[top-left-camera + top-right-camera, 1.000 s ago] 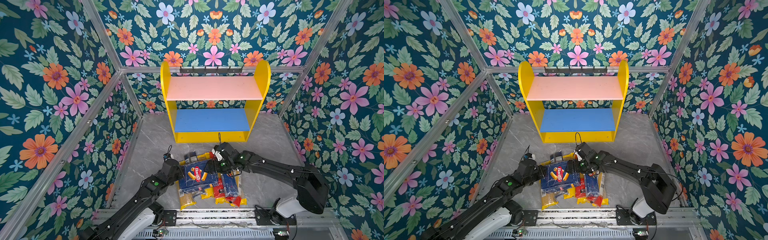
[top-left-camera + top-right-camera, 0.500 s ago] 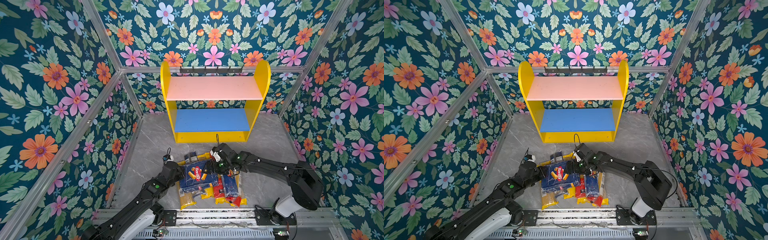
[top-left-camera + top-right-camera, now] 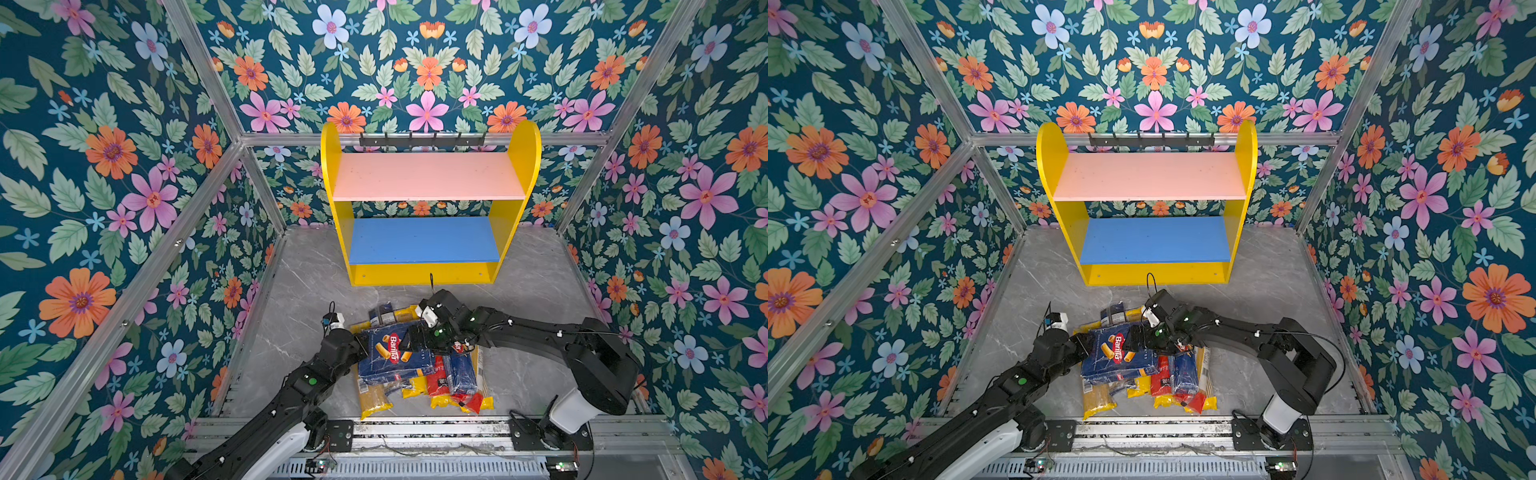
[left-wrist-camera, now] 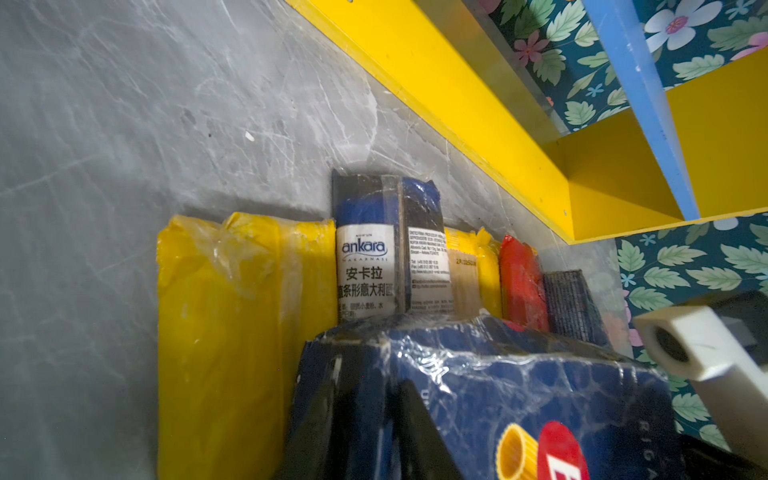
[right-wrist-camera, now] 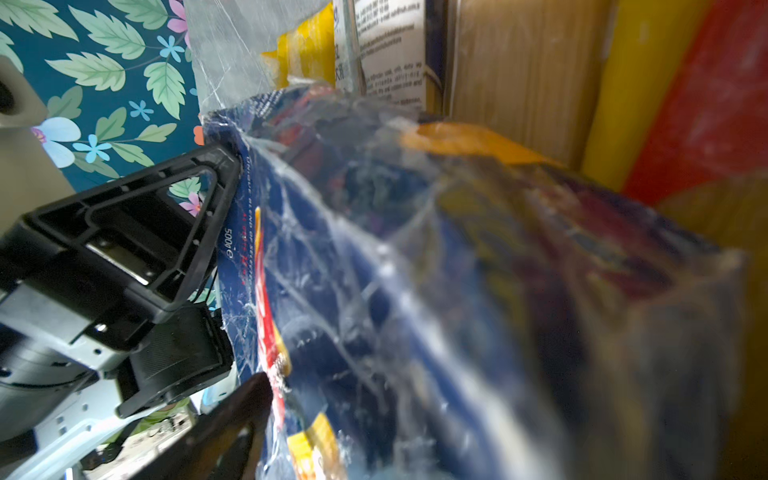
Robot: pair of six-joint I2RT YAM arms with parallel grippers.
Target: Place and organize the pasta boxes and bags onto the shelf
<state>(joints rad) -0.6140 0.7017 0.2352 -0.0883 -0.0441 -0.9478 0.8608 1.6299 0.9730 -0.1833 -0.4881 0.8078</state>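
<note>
Overhead, one enclosure: three floral walls (image 3: 104, 166) framed by aluminium bars (image 3: 199, 174), over one grey marbled floor (image 3: 540, 291).

Shelf (image 3: 330, 166), one, stands against the back wall. It has two yellow side panels, one pink board (image 3: 428, 176) above and one blue board (image 3: 424, 241) below; one black hook rail (image 3: 422, 140) is on the aluminium bar behind it.

Arms, two, black, reach in from the near side.

All the pasta lies in one pile on the floor just in front of the shelf, not touching it.

Boxes, two. The wide box (image 3: 390, 353) sits on top of the pile. The narrow box (image 3: 459, 372) lies to its right among the packets.

Left gripper (image 3: 362, 341) is clamped on the wide box's left edge; the left wrist view shows that edge between the dark fingers (image 4: 419, 436). Right gripper (image 3: 409, 337) is at the box's right edge with its jaws spread wide and no clamp seen.

Packets: one navy packet (image 3: 385, 314) with a white label lies at the end of the pile nearest the shelf. Red packets (image 3: 436, 374) show in two places. Yellow packets (image 3: 372, 399) overlap under the boxes; their number cannot be told.
</note>
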